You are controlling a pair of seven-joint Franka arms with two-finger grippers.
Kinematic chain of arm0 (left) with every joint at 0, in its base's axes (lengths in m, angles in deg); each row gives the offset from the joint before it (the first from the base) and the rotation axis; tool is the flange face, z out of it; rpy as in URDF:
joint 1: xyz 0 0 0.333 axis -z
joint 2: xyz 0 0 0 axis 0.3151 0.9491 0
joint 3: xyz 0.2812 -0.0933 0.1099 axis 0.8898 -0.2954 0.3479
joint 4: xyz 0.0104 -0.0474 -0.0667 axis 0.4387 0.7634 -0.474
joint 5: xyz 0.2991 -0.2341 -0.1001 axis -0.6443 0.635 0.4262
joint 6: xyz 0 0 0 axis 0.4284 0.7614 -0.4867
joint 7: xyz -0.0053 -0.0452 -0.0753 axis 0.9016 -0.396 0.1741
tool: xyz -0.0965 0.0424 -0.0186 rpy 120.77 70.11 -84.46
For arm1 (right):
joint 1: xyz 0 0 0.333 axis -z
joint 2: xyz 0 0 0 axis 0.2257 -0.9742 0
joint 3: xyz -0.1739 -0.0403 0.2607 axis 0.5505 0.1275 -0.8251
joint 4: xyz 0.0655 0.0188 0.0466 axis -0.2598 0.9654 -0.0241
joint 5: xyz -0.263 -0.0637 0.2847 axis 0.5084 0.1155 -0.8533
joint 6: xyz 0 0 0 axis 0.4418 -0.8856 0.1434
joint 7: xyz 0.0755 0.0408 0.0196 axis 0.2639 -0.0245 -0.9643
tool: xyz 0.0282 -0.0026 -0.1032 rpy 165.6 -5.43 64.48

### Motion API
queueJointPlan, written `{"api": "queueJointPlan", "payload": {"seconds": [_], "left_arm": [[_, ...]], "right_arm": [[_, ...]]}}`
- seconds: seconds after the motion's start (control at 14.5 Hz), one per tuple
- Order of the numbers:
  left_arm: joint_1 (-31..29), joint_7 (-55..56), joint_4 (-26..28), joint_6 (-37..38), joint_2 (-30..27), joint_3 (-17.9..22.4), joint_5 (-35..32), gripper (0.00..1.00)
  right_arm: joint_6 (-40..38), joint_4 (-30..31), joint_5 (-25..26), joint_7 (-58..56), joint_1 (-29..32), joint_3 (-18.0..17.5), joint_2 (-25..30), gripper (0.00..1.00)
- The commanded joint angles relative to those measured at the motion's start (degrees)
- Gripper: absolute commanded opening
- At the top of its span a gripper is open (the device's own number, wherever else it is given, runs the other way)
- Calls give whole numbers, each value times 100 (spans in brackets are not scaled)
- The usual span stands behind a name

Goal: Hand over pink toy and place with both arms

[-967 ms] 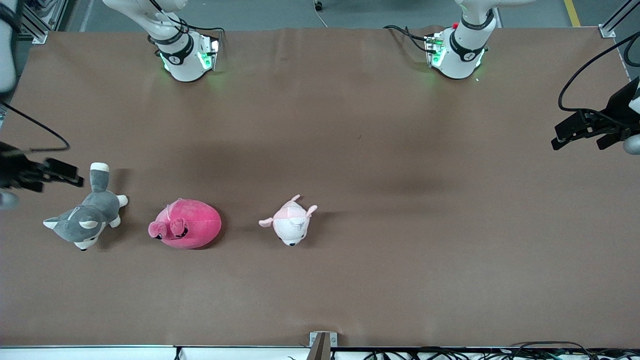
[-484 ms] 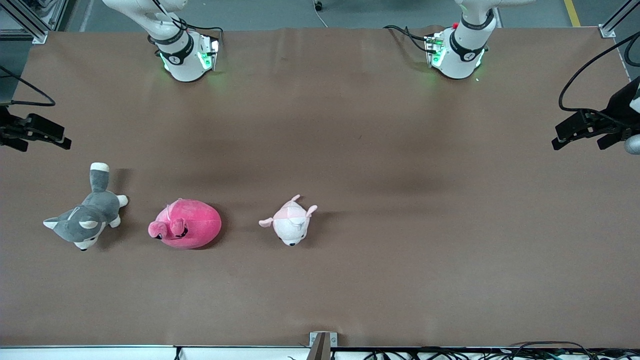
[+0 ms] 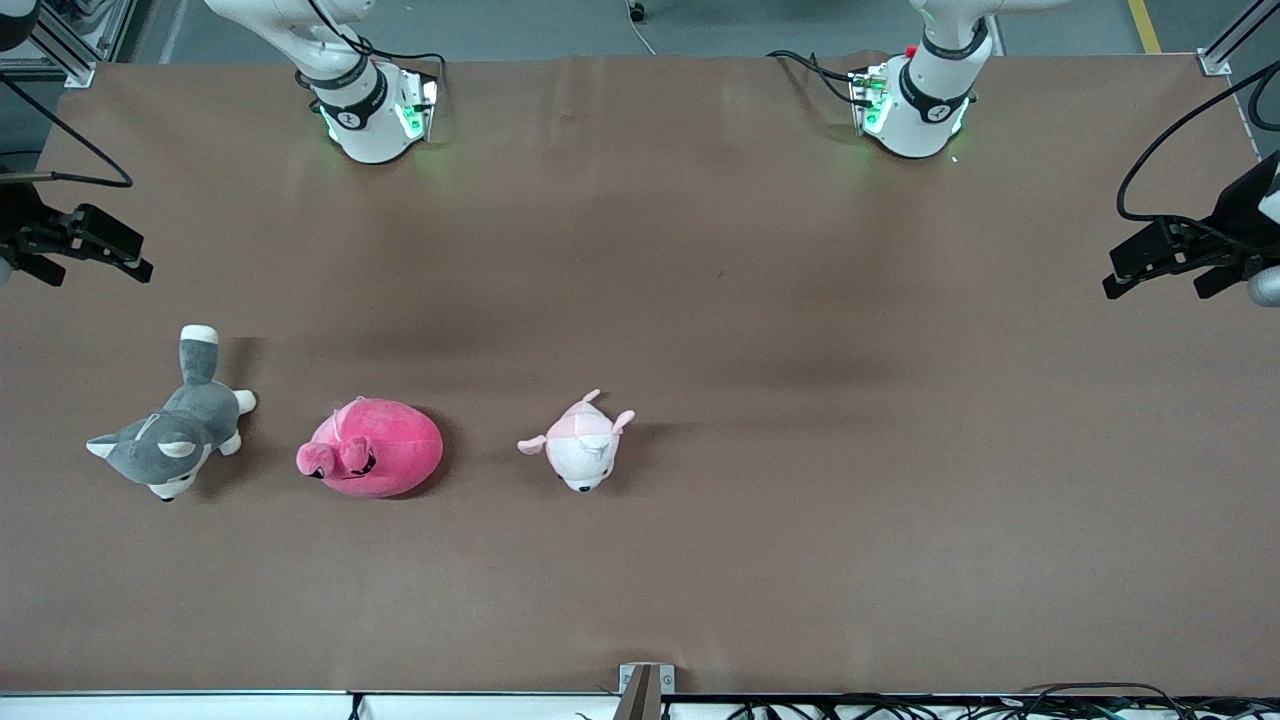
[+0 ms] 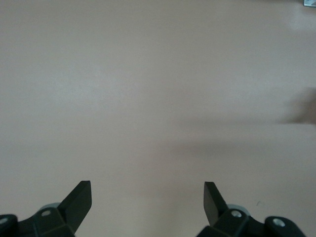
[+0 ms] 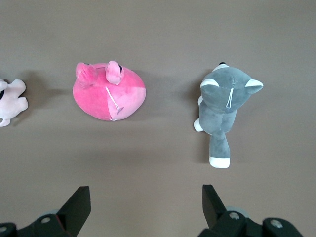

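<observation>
Across the whole scene the brown table (image 3: 700, 300) is lying bare but for three plush toys in a row. Roundest of them, the pink toy (image 3: 371, 447) is sitting on the cloth between the grey husky plush (image 3: 170, 430) and the small pale pink plush (image 3: 582, 444), all three apart from one another.

Over the right arm's end of the table the right gripper (image 3: 95, 250) is hanging in the air with its fingers spread wide and nothing between them. The pink toy is lying nearer the front camera than the spot below that gripper, and toward the table's middle from it, with the husky closer to that end.

Its wrist camera is giving what the front view cannot: the pink toy (image 5: 110, 91) and husky (image 5: 224, 106) seen from above the spread fingertips (image 5: 79, 202), a seam showing on each.

Over the left arm's end, the left gripper (image 3: 1150, 268) is waiting, well apart from every toy, fingers spread too (image 4: 146, 197); its wrist camera is showing only bare cloth.
</observation>
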Motion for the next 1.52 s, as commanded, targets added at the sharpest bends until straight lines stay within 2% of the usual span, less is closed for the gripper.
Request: {"api": "queueJointPlan", "payload": {"seconds": [0.0,1.45], "left_arm": [[19,-83,-23,65,-55,26,22,100],[19,180,3,126,-90,17,13,100]], "right_arm": [[94,307,148,161,-43,-32,249,100],[59,307,78,144,-26,-15,196,100]]}}
